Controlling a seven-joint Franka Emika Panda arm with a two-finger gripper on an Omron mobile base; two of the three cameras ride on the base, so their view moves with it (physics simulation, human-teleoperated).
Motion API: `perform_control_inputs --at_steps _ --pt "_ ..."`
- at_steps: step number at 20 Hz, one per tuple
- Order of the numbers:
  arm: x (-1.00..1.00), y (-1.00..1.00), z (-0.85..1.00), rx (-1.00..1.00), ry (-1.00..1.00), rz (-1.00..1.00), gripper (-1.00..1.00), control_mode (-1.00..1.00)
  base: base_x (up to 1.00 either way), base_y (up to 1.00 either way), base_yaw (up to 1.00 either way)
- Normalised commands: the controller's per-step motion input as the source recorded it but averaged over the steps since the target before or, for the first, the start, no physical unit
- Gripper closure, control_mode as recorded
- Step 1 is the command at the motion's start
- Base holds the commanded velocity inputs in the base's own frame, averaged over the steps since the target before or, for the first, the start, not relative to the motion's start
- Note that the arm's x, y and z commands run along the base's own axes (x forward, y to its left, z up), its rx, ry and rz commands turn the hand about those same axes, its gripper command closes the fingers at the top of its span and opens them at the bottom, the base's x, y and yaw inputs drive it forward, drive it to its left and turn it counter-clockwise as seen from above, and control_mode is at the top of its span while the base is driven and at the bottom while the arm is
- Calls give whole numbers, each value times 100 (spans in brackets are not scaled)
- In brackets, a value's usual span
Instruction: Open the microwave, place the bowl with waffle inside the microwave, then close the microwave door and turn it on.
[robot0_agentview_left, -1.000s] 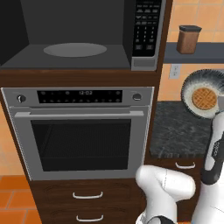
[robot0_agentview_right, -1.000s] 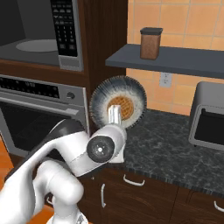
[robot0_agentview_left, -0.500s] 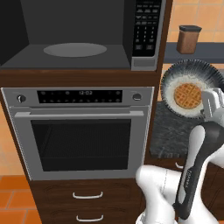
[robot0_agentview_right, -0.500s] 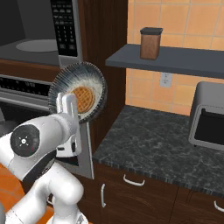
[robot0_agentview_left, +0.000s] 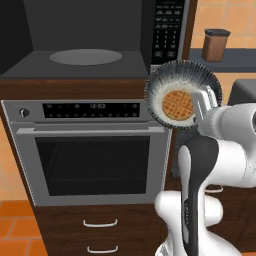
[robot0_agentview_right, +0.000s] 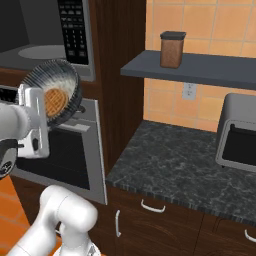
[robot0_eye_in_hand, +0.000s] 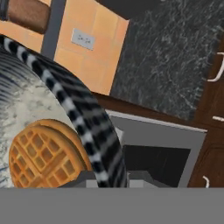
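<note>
The microwave (robot0_agentview_left: 85, 40) stands open, its dark cavity and grey turntable (robot0_agentview_left: 85, 56) bare, with the keypad (robot0_agentview_left: 170, 30) to the right. I cannot make out the microwave door. My gripper (robot0_agentview_left: 201, 101) is shut on the right rim of the striped bowl (robot0_agentview_left: 172, 80), which is tipped steeply towards the base cameras. The golden waffle (robot0_agentview_left: 178, 105) lies against its pale inside. The bowl hangs just below the keypad, in front of the oven's upper right corner. From the right base the bowl (robot0_agentview_right: 60, 77), waffle (robot0_agentview_right: 54, 101) and gripper (robot0_agentview_right: 36, 102) sit left of the wooden column. The hand view shows the rim (robot0_eye_in_hand: 83, 118) and waffle (robot0_eye_in_hand: 43, 153) close up.
A steel wall oven (robot0_agentview_left: 90, 165) sits under the microwave, with drawers below. To the right are a dark stone counter (robot0_agentview_right: 175, 165), a grey countertop appliance (robot0_agentview_right: 240, 132), and a shelf holding a brown canister (robot0_agentview_right: 172, 49).
The arm has swung the bowl with the waffle left, from over the stone counter to in front of the oven column below the keypad. The grip stayed shut.
</note>
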Motion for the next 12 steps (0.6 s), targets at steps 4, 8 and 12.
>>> perform_control_inputs --at_steps 4,8,12 --pt "49 100 38 7 9 0 100 -100 0 0 0" --pt "44 99 64 7 1 0 100 -100 0 0 0" --pt "47 87 46 7 1 0 100 -100 0 0 0"
